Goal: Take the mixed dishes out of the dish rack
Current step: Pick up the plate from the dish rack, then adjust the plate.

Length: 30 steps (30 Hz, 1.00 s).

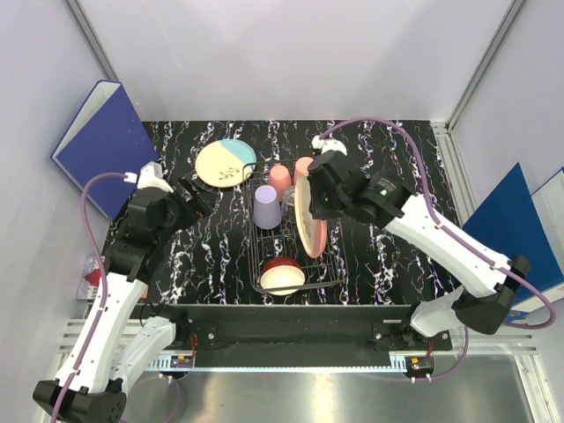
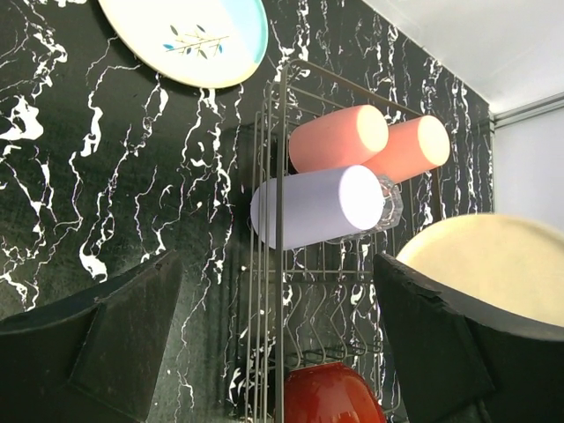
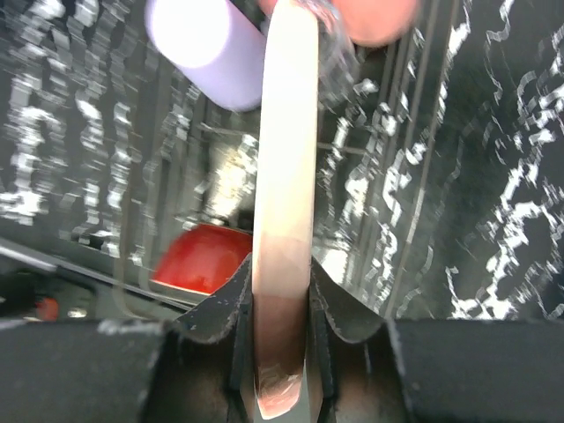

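Gripping a pink plate [image 3: 284,176] by its rim, my right hand [image 3: 282,348] is closed with one finger on each face. The plate stands on edge along the 3 o'clock side of the rack [image 1: 256,260]; I cannot tell whether its lower rim touches the wires.

My left hand [image 2: 278,300] hangs open just off the rack's 9 o'clock side, its fingers spread wide with nothing between them.

At the rack's 12 o'clock end a purple cup [image 2: 313,207] stands upside down. Two pink cups [image 2: 339,137] stand side by side just beyond it, and a clear glass [image 2: 390,201] shows behind the purple cup's base. At the 6 o'clock end a red bowl [image 1: 282,275] sits tilted, its cream inside showing from above.

A blue-and-cream plate [image 1: 226,163] lies flat on the counter [image 1: 211,264], outside the rack at about 10 o'clock.
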Motion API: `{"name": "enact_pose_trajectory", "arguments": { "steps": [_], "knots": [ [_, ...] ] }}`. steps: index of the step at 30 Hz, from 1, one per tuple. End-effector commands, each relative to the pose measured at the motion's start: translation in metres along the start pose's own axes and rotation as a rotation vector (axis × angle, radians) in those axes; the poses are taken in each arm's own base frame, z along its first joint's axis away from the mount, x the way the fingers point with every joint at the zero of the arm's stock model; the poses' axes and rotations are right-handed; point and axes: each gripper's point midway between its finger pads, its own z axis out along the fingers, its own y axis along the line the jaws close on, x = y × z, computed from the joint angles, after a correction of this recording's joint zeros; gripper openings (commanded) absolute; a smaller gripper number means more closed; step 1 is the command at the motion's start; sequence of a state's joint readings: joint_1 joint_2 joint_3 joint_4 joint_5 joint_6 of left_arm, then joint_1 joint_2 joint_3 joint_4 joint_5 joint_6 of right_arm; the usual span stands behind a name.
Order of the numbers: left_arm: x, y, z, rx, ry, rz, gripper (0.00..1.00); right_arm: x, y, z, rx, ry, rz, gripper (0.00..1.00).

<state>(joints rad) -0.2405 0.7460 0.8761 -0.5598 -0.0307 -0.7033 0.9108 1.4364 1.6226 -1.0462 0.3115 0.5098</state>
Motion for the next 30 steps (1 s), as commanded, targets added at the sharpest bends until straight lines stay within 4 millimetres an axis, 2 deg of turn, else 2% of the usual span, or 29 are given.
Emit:
{"name": "enact_pose_trajectory", "arguments": {
  "steps": [1,2,3,4,5,6,7,8,9,10,12,13,14,15,16,17,18,19,20,21,23,24,26,30],
  "knots": [
    [-0.011,-0.016,0.000,0.061,-0.031,0.019,0.92,-0.065,0.020,-0.067,-0.186,-0.270,0.078,0.00],
    [-0.013,-0.018,0.001,0.067,-0.038,0.021,0.93,-0.070,0.023,-0.077,-0.226,-0.312,0.093,0.00],
    [-0.012,-0.025,-0.001,0.102,-0.025,0.019,0.95,-0.065,0.022,-0.074,-0.245,-0.325,0.100,0.00],
    [-0.012,-0.034,-0.002,0.148,-0.018,0.016,0.96,-0.084,0.025,-0.102,-0.328,-0.443,0.147,0.00],
    [-0.014,-0.039,-0.002,0.173,-0.017,0.013,0.99,-0.087,0.024,-0.108,-0.351,-0.475,0.173,0.00],
    [-0.014,-0.045,-0.003,0.200,-0.014,0.009,0.99,-0.082,0.024,-0.104,-0.360,-0.478,0.177,0.00],
    [-0.017,-0.058,-0.007,0.264,-0.015,0.003,0.99,-0.091,0.024,-0.121,-0.409,-0.548,0.204,0.00],
    [-0.018,-0.065,-0.009,0.298,-0.014,0.002,0.99,-0.093,0.024,-0.126,-0.442,-0.568,0.224,0.00],
    [-0.015,-0.075,-0.013,0.352,0.008,-0.010,0.99,-0.087,0.024,-0.120,-0.457,-0.566,0.232,0.00],
    [-0.019,-0.086,-0.017,0.408,-0.006,-0.009,0.99,-0.097,0.025,-0.141,-0.531,-0.641,0.261,0.00],
    [-0.013,-0.105,-0.026,0.524,0.043,-0.023,0.99,-0.102,0.026,-0.145,-0.614,-0.681,0.310,0.00],
    [-0.020,-0.117,-0.030,0.588,0.019,-0.021,0.99,-0.103,0.023,-0.151,-0.640,-0.698,0.334,0.00],
    [-0.016,-0.120,-0.029,0.614,0.036,-0.033,0.99,-0.107,0.017,-0.150,-0.661,-0.697,0.387,0.00],
    [-0.017,-0.126,-0.032,0.650,0.037,-0.042,0.99,-0.102,0.016,-0.139,-0.680,-0.675,0.410,0.00],
    [-0.020,-0.137,-0.038,0.717,0.038,-0.055,0.99,-0.111,0.017,-0.148,-0.742,-0.715,0.435,0.00],
    [-0.016,-0.138,-0.035,0.739,0.054,-0.067,0.99,-0.107,0.025,-0.150,-0.835,-0.668,0.470,0.00],
    [-0.019,-0.149,-0.043,0.813,0.053,-0.079,0.99,-0.117,0.019,-0.147,-0.889,-0.723,0.497,0.00],
    [-0.015,-0.149,-0.039,0.823,0.071,-0.091,0.99,-0.113,0.026,-0.149,-0.978,-0.667,0.541,0.00],
    [-0.014,-0.151,-0.039,0.843,0.077,-0.096,0.99,-0.120,0.020,-0.148,-1.020,-0.705,0.556,0.00],
    [-0.015,-0.156,-0.043,0.879,0.082,-0.105,0.99,-0.120,0.021,-0.140,-1.046,-0.681,0.572,0.00],
    [-0.011,-0.156,-0.039,0.885,0.107,-0.111,0.99,-0.120,0.027,-0.143,-1.138,-0.670,0.580,0.00],
    [-0.010,-0.156,-0.037,0.881,0.113,-0.111,0.99,-0.121,0.028,-0.137,-1.150,-0.663,0.586,0.00],
    [-0.007,-0.154,-0.033,0.874,0.121,-0.106,0.99,-0.122,0.031,-0.144,-1.214,-0.665,0.581,0.00],
    [-0.005,-0.154,-0.031,0.881,0.128,-0.111,0.99,-0.123,0.037,-0.139,-1.270,-0.648,0.580,0.00]
  ]
}}
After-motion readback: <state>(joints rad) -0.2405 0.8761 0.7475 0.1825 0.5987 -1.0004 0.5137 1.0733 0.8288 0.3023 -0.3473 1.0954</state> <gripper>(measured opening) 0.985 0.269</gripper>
